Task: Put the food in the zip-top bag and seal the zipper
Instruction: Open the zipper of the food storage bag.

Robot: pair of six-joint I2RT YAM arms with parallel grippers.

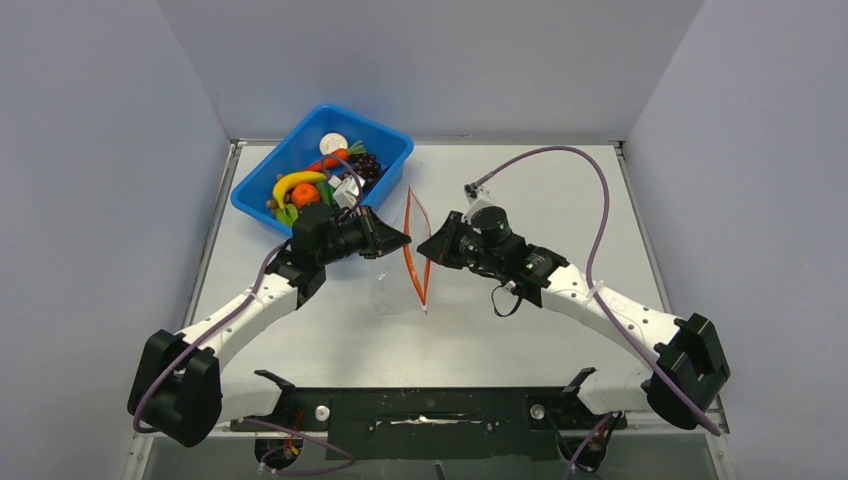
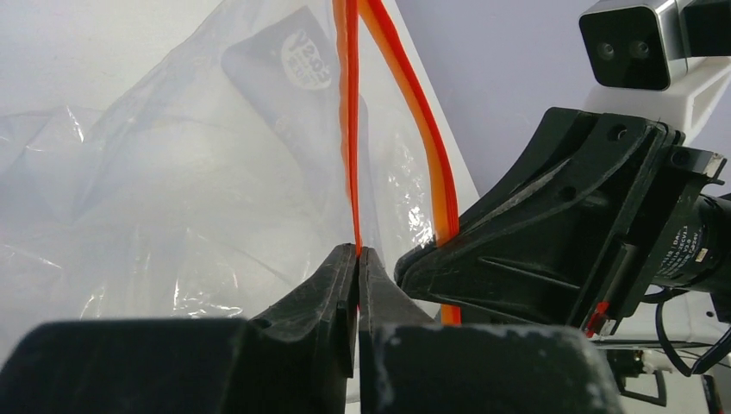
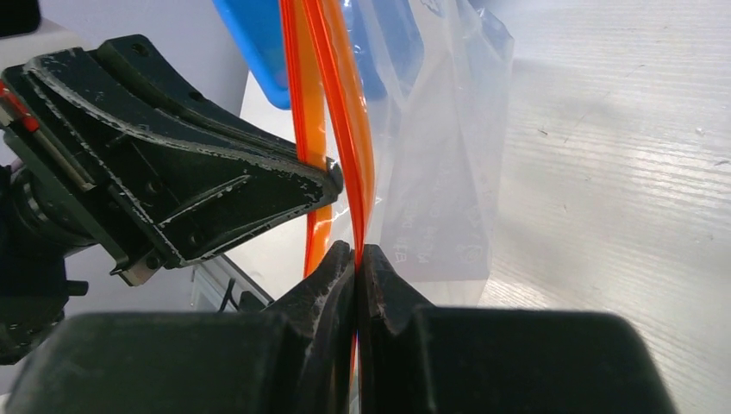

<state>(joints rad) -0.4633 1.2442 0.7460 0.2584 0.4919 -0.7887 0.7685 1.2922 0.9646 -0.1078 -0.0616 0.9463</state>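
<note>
Looking down from above: the left gripper (image 1: 400, 240) and right gripper (image 1: 428, 248) meet mid-table, each pinching one lip of the zipper (image 1: 413, 250), likely to spread the zip-top bag (image 1: 395, 290) open. The food (image 1: 315, 185) sits in the blue bin (image 1: 395, 148) behind. Left wrist: jaws shut on one orange lip. Right wrist: jaws shut on the other (bare table (image 3: 603, 172) beyond gives pulling room).

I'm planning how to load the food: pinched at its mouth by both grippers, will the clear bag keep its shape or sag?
Probably floppy: the bag is thin, creased film draping from the zipper. Likely light, since the left gripper and right gripper hold it by fingertip pinches alone. Its mouth may collapse if either releases.
</note>
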